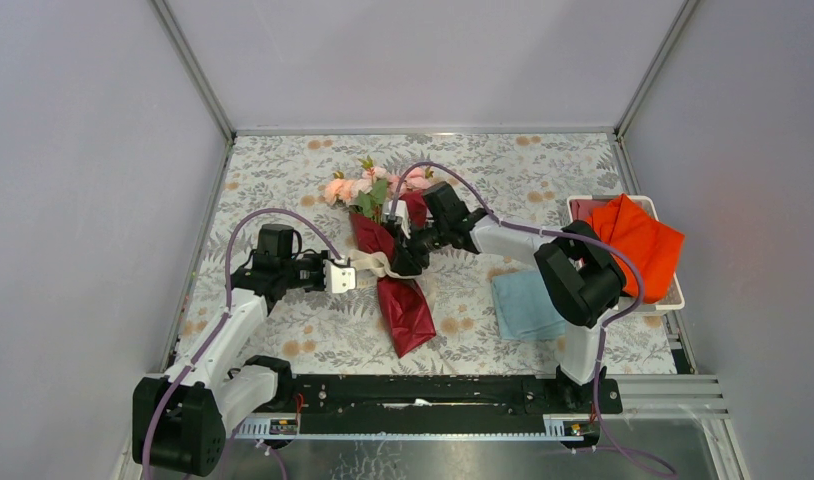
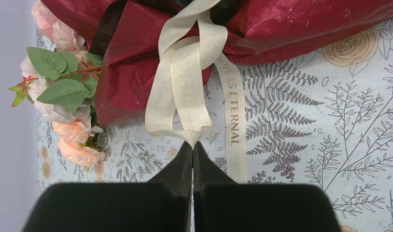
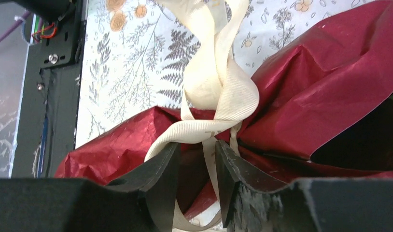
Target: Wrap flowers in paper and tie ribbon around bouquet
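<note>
Bouquet (image 1: 403,300) lies on the fern-print tablecloth (image 1: 543,170). Pink flowers (image 1: 343,188) poke out its far end, and the dark red paper (image 3: 320,82) tapers toward the arms. Cream ribbon (image 2: 185,82) is looped round the bouquet's middle, and one tail has gold-ish print: "LOVE IS ETERNAL". Left gripper (image 2: 192,143) sits just left of the bouquet, jaws closed tight on a fold of ribbon. Right gripper (image 3: 198,145) is right at the bouquet's middle, jaws apart w/ a ribbon strand running loose btwn them, not pinched.
</note>
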